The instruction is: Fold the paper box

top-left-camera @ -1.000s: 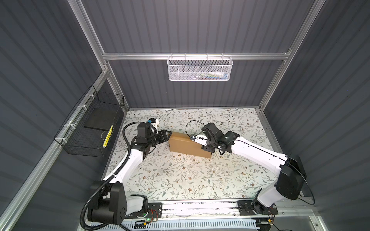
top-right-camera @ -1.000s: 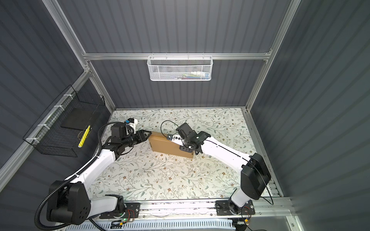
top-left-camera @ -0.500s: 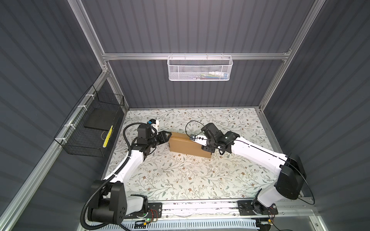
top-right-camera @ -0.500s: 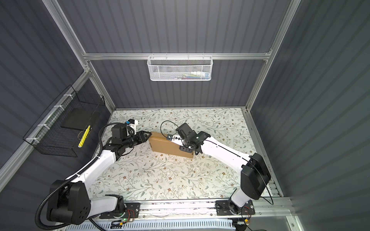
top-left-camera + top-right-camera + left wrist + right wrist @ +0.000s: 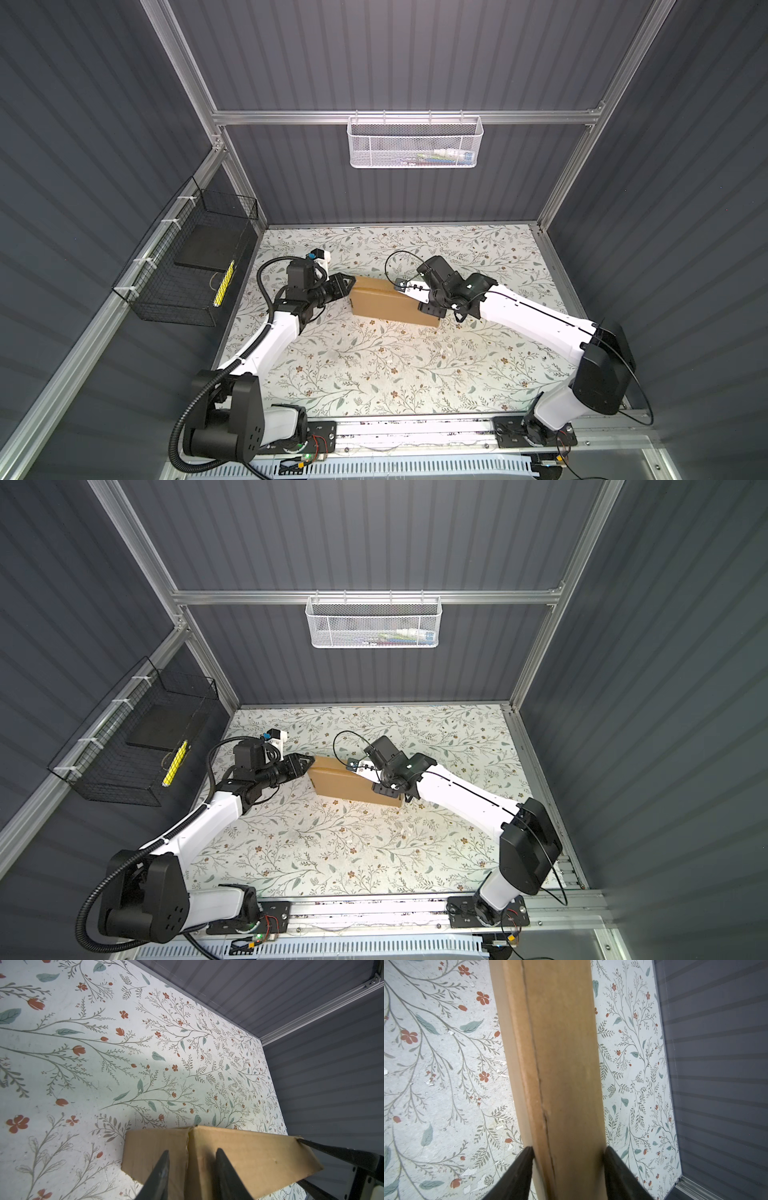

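- The paper box (image 5: 390, 303) (image 5: 345, 783) sits on the floral table cover (image 5: 374, 365), a little behind the middle, between the two arms
- In both top views it looks folded shut: a broad brown face turns toward the front rail and a narrow face turns up, so it seems to stand on a long edge
- Its long side runs left to right and is slightly skewed, with the right end nearer the front
- The right gripper (image 5: 415, 297) (image 5: 365, 777) is at the box's right end
- In the right wrist view the right gripper (image 5: 568, 1148) has one dark finger on each side of the box's (image 5: 564, 1064) narrow thickness, both against the cardboard, so it is clamped on the box
- The left gripper (image 5: 351, 282) (image 5: 309, 760) reaches the box's left end at its upper corner
- In the left wrist view the left gripper's (image 5: 192, 1150) two fingers stand apart, with a corner seam of the box (image 5: 249, 1157) running between them; I cannot tell whether they press on the cardboard
- A finger of the right gripper shows at the far corner of the box in that same view
- A white mesh basket (image 5: 415, 141) hangs on the back wall and a black wire basket (image 5: 183, 266) on the left wall, both well apart from the box
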`<state>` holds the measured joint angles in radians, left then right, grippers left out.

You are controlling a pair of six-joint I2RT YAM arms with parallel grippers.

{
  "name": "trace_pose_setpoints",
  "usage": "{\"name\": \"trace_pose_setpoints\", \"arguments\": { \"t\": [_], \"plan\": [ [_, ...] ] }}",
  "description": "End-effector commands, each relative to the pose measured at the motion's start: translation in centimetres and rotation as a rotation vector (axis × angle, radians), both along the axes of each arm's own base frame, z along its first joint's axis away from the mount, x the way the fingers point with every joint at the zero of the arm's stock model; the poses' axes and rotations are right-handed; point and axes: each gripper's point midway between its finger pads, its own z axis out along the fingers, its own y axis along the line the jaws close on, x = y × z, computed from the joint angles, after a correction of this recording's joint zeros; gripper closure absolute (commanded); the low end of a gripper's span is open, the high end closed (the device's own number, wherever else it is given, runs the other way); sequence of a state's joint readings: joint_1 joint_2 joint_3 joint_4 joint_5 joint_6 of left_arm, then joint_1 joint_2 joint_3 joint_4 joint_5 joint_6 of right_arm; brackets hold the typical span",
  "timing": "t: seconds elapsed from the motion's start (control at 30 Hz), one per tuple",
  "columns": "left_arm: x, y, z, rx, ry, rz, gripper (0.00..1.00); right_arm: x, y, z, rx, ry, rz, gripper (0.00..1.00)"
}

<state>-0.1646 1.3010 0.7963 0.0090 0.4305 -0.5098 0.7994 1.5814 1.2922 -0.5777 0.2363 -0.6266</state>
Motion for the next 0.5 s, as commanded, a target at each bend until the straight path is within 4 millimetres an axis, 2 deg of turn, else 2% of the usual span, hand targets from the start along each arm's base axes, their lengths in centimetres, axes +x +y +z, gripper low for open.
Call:
{"name": "trace_pose_setpoints", "arguments": {
  "t": [0.0,0.47],
  "plan": [
    [-0.4,0.5,-1.9,0.020,0.051,0.022,0.65,0.0,-0.1,0.0,0.008,0.011,-0.030,0.41],
    [-0.2,0.6,-2.4,0.024,0.061,0.030,0.66,-0.2,0.4,3.5,0.145,-0.041,-0.050,0.24]
  ]
}}
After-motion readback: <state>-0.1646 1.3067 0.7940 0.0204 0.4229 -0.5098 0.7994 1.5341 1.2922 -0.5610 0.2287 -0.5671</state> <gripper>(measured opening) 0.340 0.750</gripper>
